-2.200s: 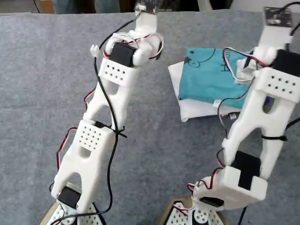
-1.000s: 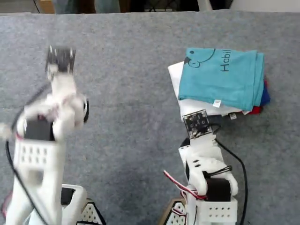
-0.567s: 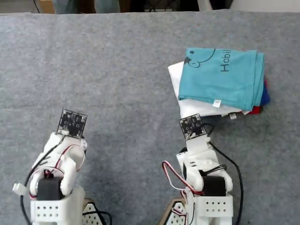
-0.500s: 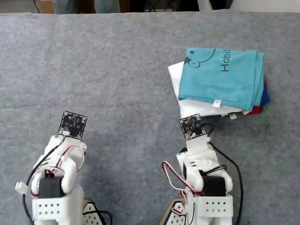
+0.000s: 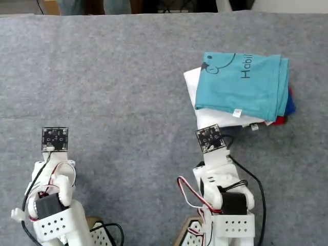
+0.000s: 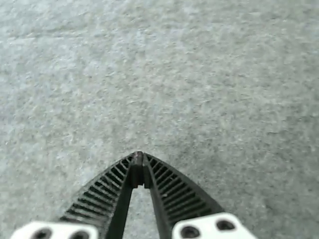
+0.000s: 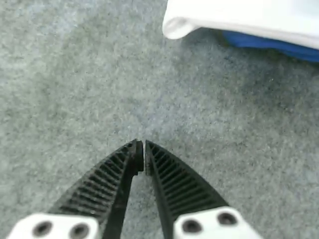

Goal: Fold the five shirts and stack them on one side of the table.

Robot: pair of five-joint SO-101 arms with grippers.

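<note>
High view: a stack of folded cotton shirts (image 5: 256,97) lies on the far right part of the grey felt-covered table (image 5: 128,66). A teal printed shirt (image 5: 233,77) is on top and a white shirt (image 5: 215,119) lies under it, with blue (image 5: 290,105) and red (image 5: 279,121) edges showing at the right. The left gripper (image 6: 138,169) is clenched on nothing, tips touching. The right gripper (image 7: 140,154) is likewise empty, near the white shirt's corner.

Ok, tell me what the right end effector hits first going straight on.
Likely the table cover just ahead of the right end effector, though depth is unclear; the shirt stack lies farther on.
</note>
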